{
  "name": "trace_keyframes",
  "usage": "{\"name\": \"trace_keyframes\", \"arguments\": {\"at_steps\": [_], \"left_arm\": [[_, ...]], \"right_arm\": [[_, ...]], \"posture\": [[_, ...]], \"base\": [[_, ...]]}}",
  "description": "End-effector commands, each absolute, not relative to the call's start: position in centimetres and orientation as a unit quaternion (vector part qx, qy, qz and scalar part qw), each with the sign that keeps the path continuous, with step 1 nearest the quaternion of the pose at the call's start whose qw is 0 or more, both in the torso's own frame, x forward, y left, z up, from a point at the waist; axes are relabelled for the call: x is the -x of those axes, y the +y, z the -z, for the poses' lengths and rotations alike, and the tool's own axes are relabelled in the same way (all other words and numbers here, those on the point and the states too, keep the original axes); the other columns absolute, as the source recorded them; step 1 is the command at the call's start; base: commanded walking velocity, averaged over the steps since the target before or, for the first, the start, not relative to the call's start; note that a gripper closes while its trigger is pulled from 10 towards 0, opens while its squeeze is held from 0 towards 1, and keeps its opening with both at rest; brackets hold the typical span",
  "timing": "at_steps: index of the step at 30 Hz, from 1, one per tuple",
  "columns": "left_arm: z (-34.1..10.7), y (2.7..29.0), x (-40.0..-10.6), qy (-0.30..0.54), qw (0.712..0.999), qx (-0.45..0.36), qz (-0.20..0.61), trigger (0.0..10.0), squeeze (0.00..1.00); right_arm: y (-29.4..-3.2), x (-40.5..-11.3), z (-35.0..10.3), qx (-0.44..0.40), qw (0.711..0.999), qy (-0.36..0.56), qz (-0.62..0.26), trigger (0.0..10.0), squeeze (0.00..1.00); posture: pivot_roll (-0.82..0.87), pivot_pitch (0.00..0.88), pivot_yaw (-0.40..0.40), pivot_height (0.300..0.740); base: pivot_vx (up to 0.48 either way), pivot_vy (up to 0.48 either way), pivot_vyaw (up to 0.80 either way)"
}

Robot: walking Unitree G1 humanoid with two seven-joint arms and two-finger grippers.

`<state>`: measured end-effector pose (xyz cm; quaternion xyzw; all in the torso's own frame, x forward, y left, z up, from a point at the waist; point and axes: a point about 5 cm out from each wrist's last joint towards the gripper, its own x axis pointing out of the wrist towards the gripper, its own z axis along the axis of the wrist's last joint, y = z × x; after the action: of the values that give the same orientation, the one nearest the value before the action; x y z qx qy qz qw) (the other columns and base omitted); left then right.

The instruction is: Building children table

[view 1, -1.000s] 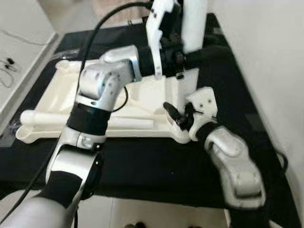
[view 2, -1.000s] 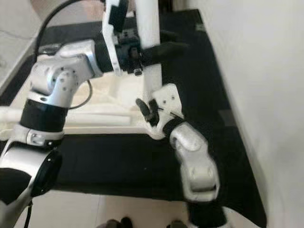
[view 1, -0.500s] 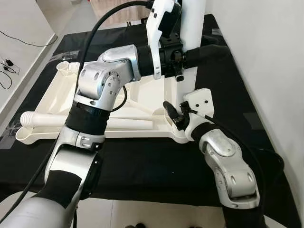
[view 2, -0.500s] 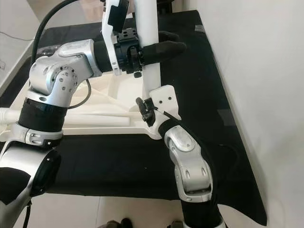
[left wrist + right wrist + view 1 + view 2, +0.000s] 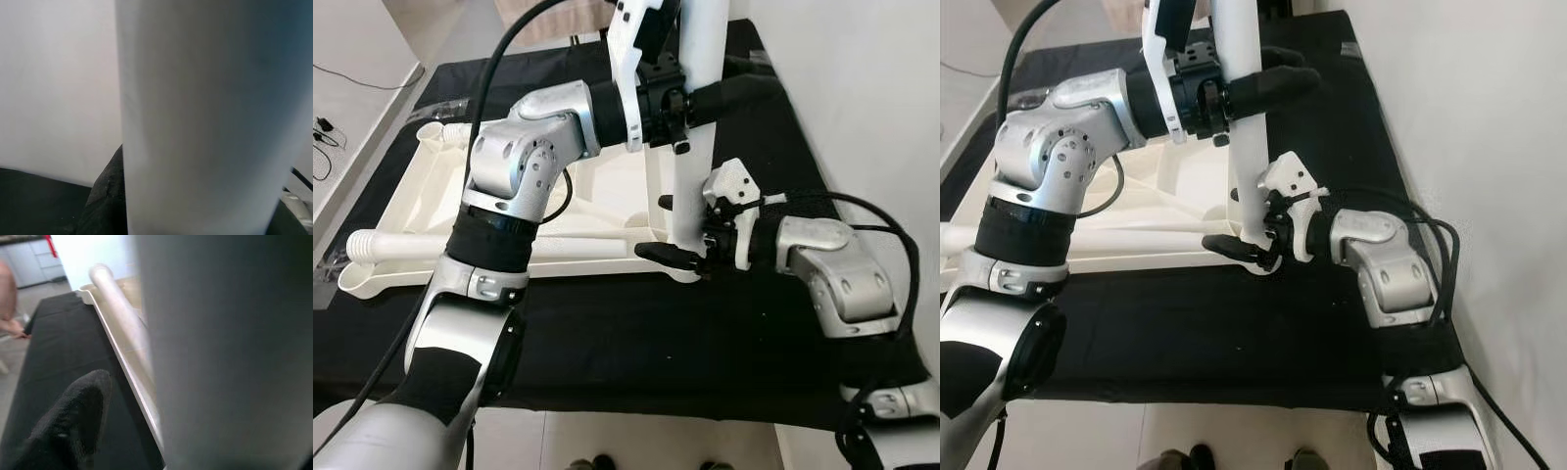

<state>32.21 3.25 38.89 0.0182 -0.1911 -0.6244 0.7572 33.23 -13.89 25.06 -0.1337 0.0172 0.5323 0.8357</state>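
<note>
Both end effectors work one white table leg (image 5: 690, 117), which stands upright at the near right corner of the upturned white table top (image 5: 421, 211) lying on the black tabletop (image 5: 607, 333). Left end effector (image 5: 1268, 88) is clamped around the leg high up, fingers pinching it from either side. Right end effector (image 5: 690, 230) sits low at the leg's foot, its fingers spread, one lying just beside the corner socket and the other hidden behind the leg.

I judge this to be the seating step: the leg is being fixed into its corner socket. The next move calls for keeping the leg plumb with my left grip while my right steadies the base, then pressing or twisting it home.

The leg's long axis runs vertically, its free end pointing up, its lower end down into the corner. A second leg (image 5: 480, 250) lies flat along the near edge, its long axis running left to right.
</note>
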Motion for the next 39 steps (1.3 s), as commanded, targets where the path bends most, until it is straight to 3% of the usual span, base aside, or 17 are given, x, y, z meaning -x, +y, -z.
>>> {"name": "trace_keyframes", "arguments": {"at_steps": [1,7,15,16,18,19,22,23,25,26,27,29,34,39], "left_arm": [[-38.5,1.5,-31.1,-0.185,0.721,0.0,0.668,0.0,0.0],[-38.6,1.4,-30.9,-0.186,0.718,0.0,0.671,0.0,0.0],[-38.4,1.2,-30.4,-0.192,0.707,-0.02,0.68,0.0,0.0],[-38.4,1.3,-30.4,-0.194,0.71,-0.021,0.677,5.4,0.01],[-38.3,1.3,-30.4,-0.191,0.714,-0.017,0.673,5.4,0.01],[-38.2,1.4,-30.4,-0.186,0.713,-0.013,0.676,10.0,1.0],[-38.1,1.7,-30.6,-0.182,0.721,-0.004,0.669,10.0,1.0],[-38.0,2.2,-30.9,-0.182,0.729,0.001,0.66,10.0,0.0],[-38.0,2.9,-31.3,-0.182,0.737,0.008,0.651,10.0,0.0],[-38.0,3.6,-31.5,-0.181,0.747,0.018,0.639,10.0,0.0],[-37.9,4.1,-31.7,-0.179,0.755,0.025,0.63,10.0,0.0],[-37.8,5.0,-31.9,-0.176,0.768,0.03,0.615,10.0,0.0],[-37.2,5.7,-31.9,-0.17,0.775,0.036,0.607,10.0,0.0],[-35.5,6.4,-31.7,-0.158,0.786,0.045,0.596,10.0,0.0]], "right_arm": [[-11.1,-32.6,-24.6,0.121,0.782,0.022,-0.611,0.0,0.0],[-10.7,-33.3,-24.4,0.109,0.743,0.023,-0.66,0.0,0.0],[-11.3,-33.3,-23.9,0.109,0.739,0.024,-0.665,0.0,0.0],[-11.4,-33.2,-23.8,0.109,0.743,0.022,-0.66,0.0,0.0],[-11.6,-33.2,-23.6,0.108,0.749,0.022,-0.653,0.0,0.0],[-11.8,-33.1,-23.3,0.108,0.759,0.02,-0.642,0.0,0.0],[-12.3,-33.0,-22.8,0.112,0.777,0.023,-0.619,0.0,0.0],[-12.7,-32.8,-22.5,0.115,0.794,0.029,-0.596,0.0,0.0],[-13.0,-32.4,-22.1,0.117,0.81,0.041,-0.573,0.0,0.0],[-12.9,-31.7,-20.9,0.114,0.836,0.069,-0.532,0.0,0.0],[-12.3,-31.5,-19.4,0.083,0.889,0.102,-0.439,0.0,0.0],[-10.4,-28.0,-15.7,0.077,0.937,0.16,-0.302,0.0,0.0],[-9.6,-26.6,-14.8,0.06,0.954,0.168,-0.241,0.0,0.0],[-10.6,-29.4,-16.5,0.047,0.977,0.116,-0.174,0.0,0.0]], "posture": [[-0.04,0.232,0.127,0.74],[-0.02,0.238,0.123,0.74],[-0.03,0.238,0.121,0.74],[-0.03,0.238,0.121,0.74],[-0.04,0.239,0.12,0.74],[-0.04,0.239,0.121,0.74],[-0.05,0.242,0.121,0.74],[-0.05,0.241,0.115,0.74],[-0.06,0.242,0.112,0.74],[-0.06,0.242,0.089,0.74],[-0.06,0.242,0.089,0.74],[-0.04,0.248,0.075,0.74],[-0.06,0.245,0.095,0.74],[-0.08,0.216,0.101,0.74]], "base": [[0.0,0.0,0.0],[0.0,0.0,0.0],[0.0,0.0,0.0],[0.0,0.0,0.0],[0.0,0.0,0.0],[0.0,0.0,0.0],[0.0,0.0,0.0],[0.0,0.0,0.0],[0.0,0.0,0.0],[0.0,0.0,0.0],[0.0,0.0,0.0],[0.0,0.0,0.0],[0.0,0.0,0.0],[0.0,0.0,0.0]]}}
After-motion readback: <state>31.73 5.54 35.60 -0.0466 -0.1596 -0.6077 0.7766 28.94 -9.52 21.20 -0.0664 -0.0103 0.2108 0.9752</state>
